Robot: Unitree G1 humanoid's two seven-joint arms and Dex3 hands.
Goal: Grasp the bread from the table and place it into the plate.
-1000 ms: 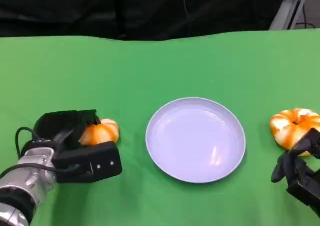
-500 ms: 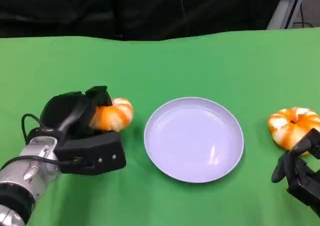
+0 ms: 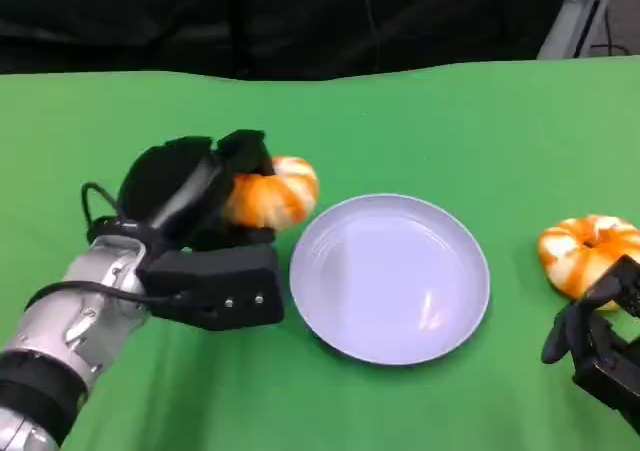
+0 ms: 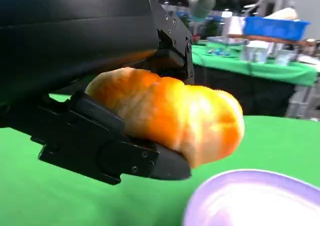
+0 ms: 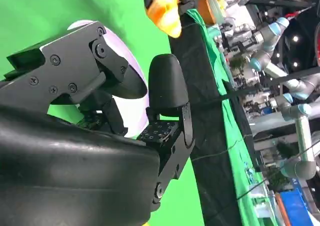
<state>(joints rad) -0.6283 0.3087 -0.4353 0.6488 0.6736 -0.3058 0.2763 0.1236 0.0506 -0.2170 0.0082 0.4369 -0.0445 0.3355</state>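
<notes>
My left hand [image 3: 195, 221] grips an orange-and-white bread roll [image 3: 272, 191] and holds it above the green table, just left of the plate's rim. Up close in the left wrist view the roll [image 4: 172, 113] sits between black fingers [image 4: 105, 146], with the plate edge [image 4: 250, 201] below it. The pale lavender plate [image 3: 390, 276] lies in the middle with nothing in it. My right hand [image 3: 598, 346] hovers above the table at the right edge with its fingers curled in and nothing in them, just below a second roll [image 3: 588, 251]. In the right wrist view the held roll [image 5: 164, 5] and the plate [image 5: 131, 75] show past my right hand [image 5: 100, 131].
The green table [image 3: 420, 121] ends at a black curtain along its far edge. A metal frame [image 3: 585, 11] stands at the back right. Other tables and robot arms show in the background of the wrist views.
My left hand has lifted the bread roll off the table and carried it up and to the right, toward the plate. The right hand and the second roll have stayed put.
</notes>
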